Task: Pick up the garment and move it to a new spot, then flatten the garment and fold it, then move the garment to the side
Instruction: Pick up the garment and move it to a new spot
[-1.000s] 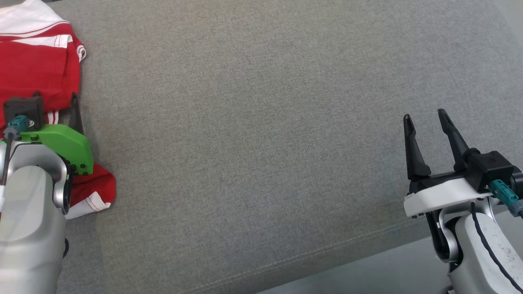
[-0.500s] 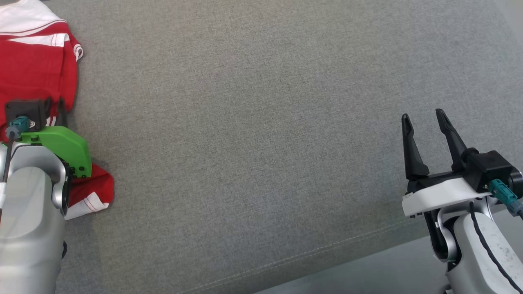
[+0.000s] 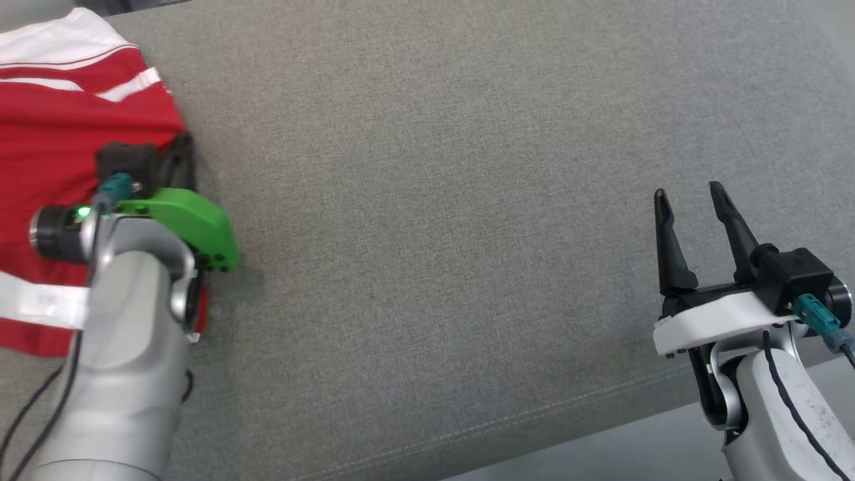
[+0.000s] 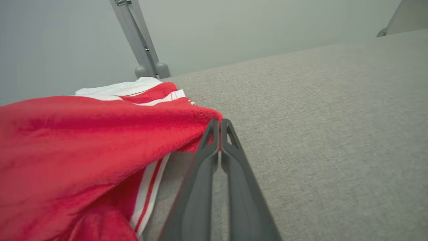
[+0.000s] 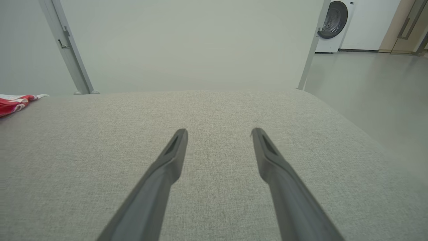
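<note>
At the far left of the gray tabletop [image 3: 434,200] I see my left pincer [image 4: 219,124], its two fingers pressed together on the right-hand edge of the red-and-white garment [image 4: 83,134]. A fold of red cloth is pinched at the tips, and in the left wrist view the cloth rises from the surface up to them. The garment lies bunched along the tabletop's left side, white stripes showing, well apart from my right pincer [image 3: 689,191], which hovers near the front right edge with fingers spread and nothing between them.
</note>
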